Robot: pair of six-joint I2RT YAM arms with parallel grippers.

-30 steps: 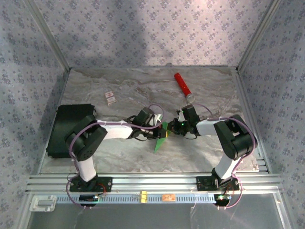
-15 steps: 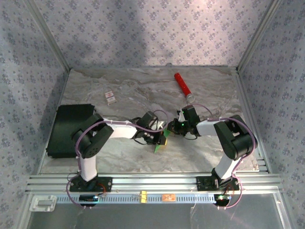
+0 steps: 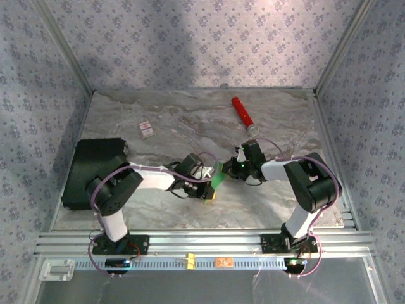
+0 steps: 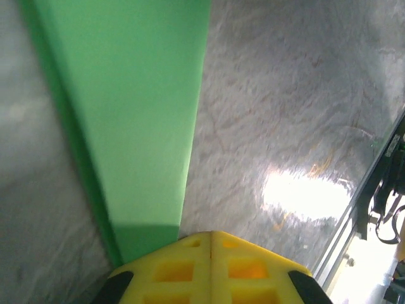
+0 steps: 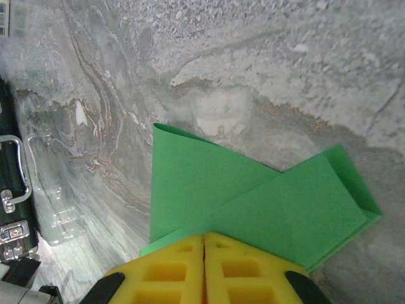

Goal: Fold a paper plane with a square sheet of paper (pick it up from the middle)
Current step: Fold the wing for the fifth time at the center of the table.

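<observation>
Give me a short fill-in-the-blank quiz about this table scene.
1. The left gripper and right gripper both press on the ___ paper.
2. The lone cylinder is coloured ___.
3. The black box sits on the robot's ___ side.
Missing words: green, red, left.

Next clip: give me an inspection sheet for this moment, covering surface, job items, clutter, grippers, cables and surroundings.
Surface: marble-patterned table, no spills seen.
Job's things: green paper, folded into overlapping layers, pressed down by the two arms.
Clutter: red cylinder at the back; black box at the left; small card.
Grippers: left gripper and right gripper, fingers of both shut, pressing on the green paper.
Cables: purple cables loop along both arms; no snag seen.
Surroundings: patterned walls; metal rails at the near edge.
</observation>
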